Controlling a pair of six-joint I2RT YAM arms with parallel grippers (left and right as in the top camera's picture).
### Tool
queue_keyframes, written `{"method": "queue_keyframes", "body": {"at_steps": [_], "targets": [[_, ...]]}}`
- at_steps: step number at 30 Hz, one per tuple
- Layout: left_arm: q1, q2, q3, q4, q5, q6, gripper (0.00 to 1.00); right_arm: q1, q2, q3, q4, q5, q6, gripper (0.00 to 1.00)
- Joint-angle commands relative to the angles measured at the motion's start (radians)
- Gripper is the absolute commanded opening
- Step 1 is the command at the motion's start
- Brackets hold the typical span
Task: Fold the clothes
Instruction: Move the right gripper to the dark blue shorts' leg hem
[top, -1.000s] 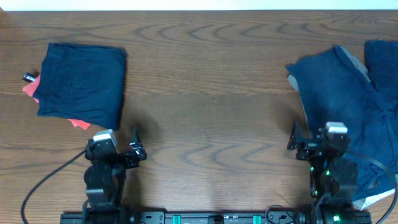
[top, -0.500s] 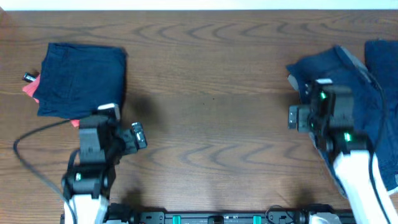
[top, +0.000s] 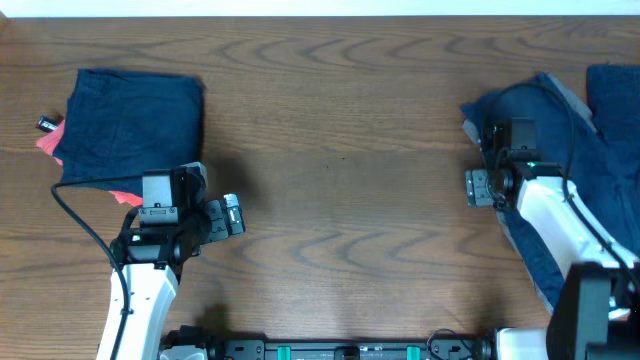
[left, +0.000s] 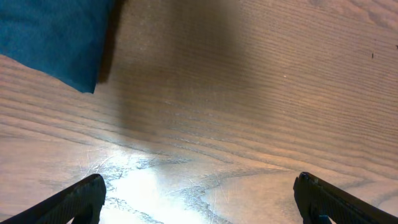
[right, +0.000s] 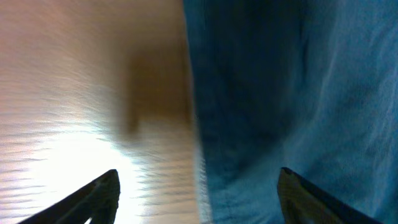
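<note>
- Left gripper (left: 199, 182) hangs over bare wood near the front-left corner of the table (top: 340, 200), fingers spread wide and holding nothing; it looks idle, parked just off the finished pile
- Beside it, towards the left edge, a navy garment (top: 130, 125) lies as a neat folded rectangle, its near corner showing at the top left of the left wrist view; I'd judge that one done and set aside out of the way
- Slivers of a coral-red garment (top: 48, 145) peek from under the pile's left and front edges, so it seems stacked underneath
- The middle of the tabletop lies bare, probably kept as working room for the next fold
- Right gripper (right: 198, 176) is poised over the left hem of the dark navy shorts (top: 560, 140), fingers released and well apart, straddling the line where cloth meets wood; that looks like lining up for a pinch on the edge
- Those shorts sprawl unfolded and rumpled along the right edge, with strips of a light grey garment (top: 566, 96) showing among them, so the heap still wants sorting and most of the folding is ahead
</note>
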Motion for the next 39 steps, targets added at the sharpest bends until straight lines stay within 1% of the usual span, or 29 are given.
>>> {"method": "queue_keyframes", "body": {"at_steps": [1, 5, 7, 10, 15, 18, 24, 39], "targets": [[0.0, 0.003, 0.023, -0.003, 0.013, -0.005, 0.98, -0.016, 0.046, 0.015, -0.005, 0.127, 0.047, 0.73], [0.0, 0.003, 0.023, -0.003, 0.013, -0.004, 0.98, -0.016, 0.06, 0.015, -0.002, 0.193, 0.08, 0.7], [0.0, 0.003, 0.023, -0.003, 0.013, -0.005, 0.98, -0.017, 0.06, 0.015, 0.008, 0.196, 0.083, 0.67], [0.0, 0.003, 0.023, -0.003, 0.013, -0.005, 0.98, -0.024, 0.061, 0.015, 0.006, 0.192, 0.083, 0.67], [0.0, 0.003, 0.023, -0.003, 0.013, -0.005, 0.98, -0.035, 0.069, 0.01, 0.0, 0.187, 0.09, 0.64], [0.0, 0.003, 0.023, -0.003, 0.013, -0.004, 0.98, -0.039, 0.076, 0.01, 0.0, 0.177, 0.09, 0.63], [0.0, 0.003, 0.023, -0.003, 0.013, -0.005, 0.98, -0.04, 0.077, 0.009, -0.005, 0.095, 0.09, 0.63], [0.0, 0.003, 0.023, -0.003, 0.013, -0.004, 0.98, -0.042, 0.077, -0.01, 0.003, 0.12, 0.09, 0.61]]}}
